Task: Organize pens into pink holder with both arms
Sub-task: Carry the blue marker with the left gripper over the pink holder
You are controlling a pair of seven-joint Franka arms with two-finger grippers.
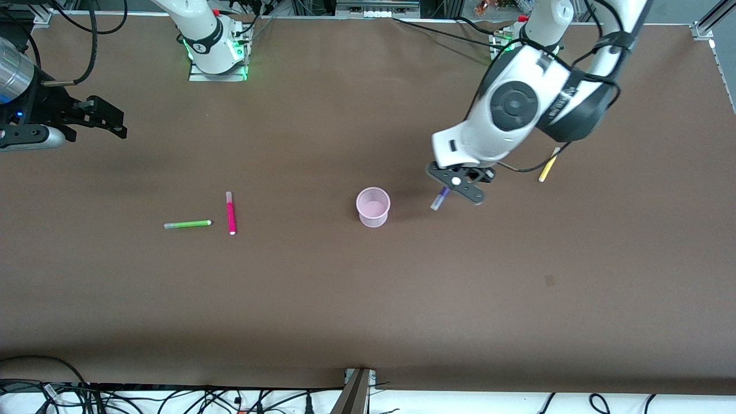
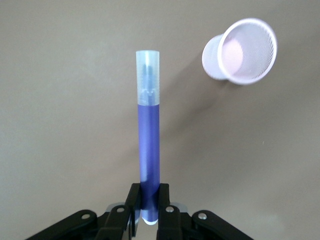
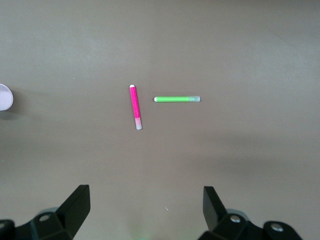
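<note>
- Front view: the left claw (image 1: 458, 185) is hanging over the brown counter (image 1: 368, 299) just beside the pink holder (image 1: 373, 207), toward the left arm's end; its fingers are pinched tight on one end of the purple pen (image 1: 440, 198), whose pale cap is pointing away from the claw
- Left wrist view: the purple pen (image 2: 149, 150) is sitting clamped between the fingers (image 2: 134, 205); the pink holder (image 2: 241, 51) is standing upright, apart from the pen
- The yellow pen (image 1: 548, 165) is lying under the left arm
- The right claw (image 1: 98, 118) is waiting above the right arm's end of the counter, spread wide and gripping nothing; the green pen (image 1: 187, 224) and magenta pen (image 1: 230, 213) are lying near each other, not touching
</note>
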